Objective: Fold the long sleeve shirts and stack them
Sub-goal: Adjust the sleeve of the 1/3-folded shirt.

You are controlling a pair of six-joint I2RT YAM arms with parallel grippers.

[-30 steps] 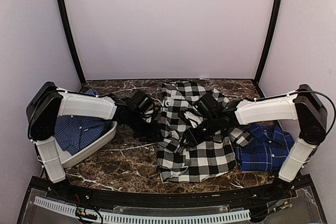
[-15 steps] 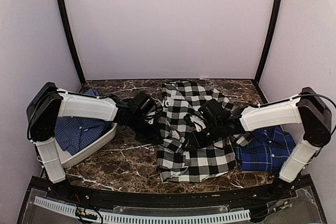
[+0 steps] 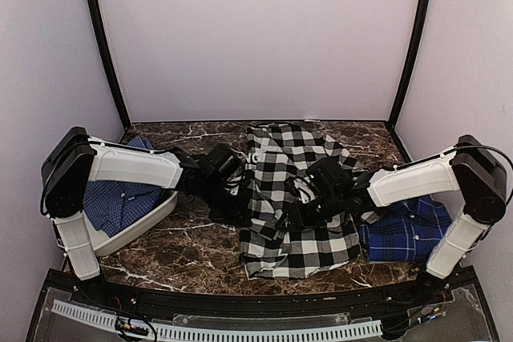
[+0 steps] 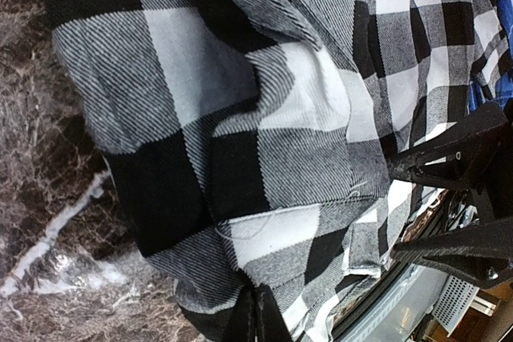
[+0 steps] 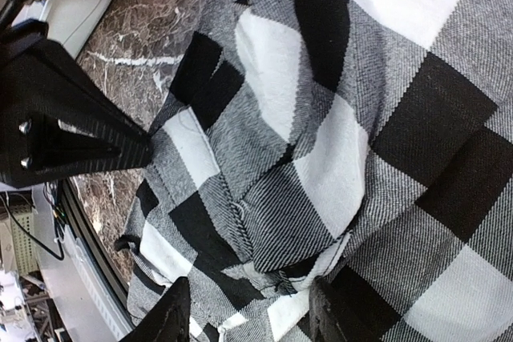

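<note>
A black-and-white checked long sleeve shirt [image 3: 309, 246] lies crumpled in the middle of the marble table. My left gripper [image 3: 244, 211] sits at its left edge; in the left wrist view it [image 4: 256, 319] is shut, with the checked cloth [image 4: 240, 118] pinched between its tips. My right gripper [image 3: 299, 211] hovers low over the shirt's middle. It [image 5: 250, 314] stands open, a bunched fold of the checked cloth [image 5: 321, 150] between its fingers [image 5: 171, 316]. A dark blue plaid shirt [image 3: 409, 230] lies at the right, under the right arm.
A white bin [image 3: 158, 212] at the left holds another blue checked garment [image 3: 112, 202]. The enclosure's walls stand on three sides, and a black rail [image 3: 240, 306] runs along the near edge. Bare marble [image 3: 192, 238] shows between bin and shirt.
My left gripper has shut on the checked shirt's left edge. The right arm has slid a little toward the near edge and lower over the shirt, its jaws still apart.
</note>
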